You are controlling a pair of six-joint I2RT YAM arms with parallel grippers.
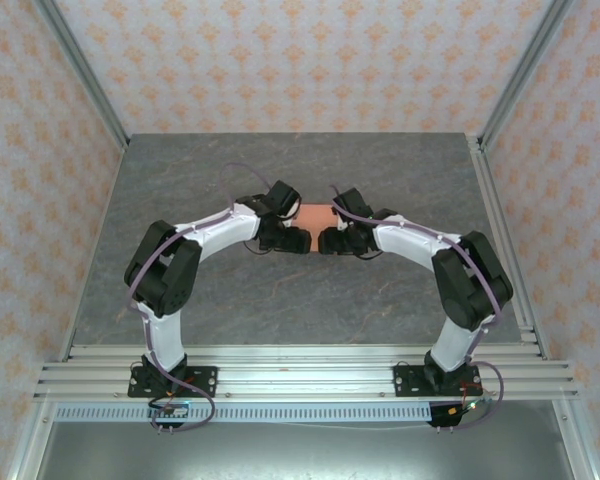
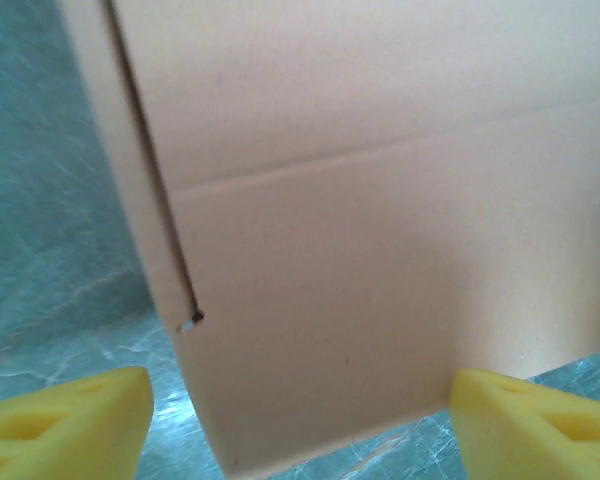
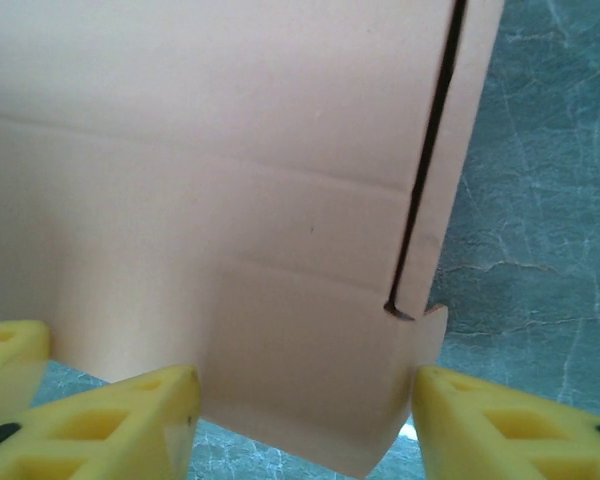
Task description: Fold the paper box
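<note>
The paper box (image 1: 318, 213) is salmon-orange cardboard, lying on the grey table between the two arms. In the left wrist view a creased panel of the paper box (image 2: 360, 250) with a slit near its left edge reaches down between the yellow fingers. My left gripper (image 2: 300, 420) is open: its left fingertip (image 2: 70, 425) stands clear of the card and the right one (image 2: 530, 425) sits at the card's edge. In the right wrist view an end flap of the paper box (image 3: 310, 370) lies between the fingertips (image 3: 130, 420). My right gripper (image 3: 305, 400) is open around it.
The grey marbled table (image 1: 300, 300) is walled by patterned panels at the back and both sides. An aluminium rail (image 1: 300, 375) runs along the near edge under the arm bases. Both grippers (image 1: 298, 238) meet close together at the table's middle.
</note>
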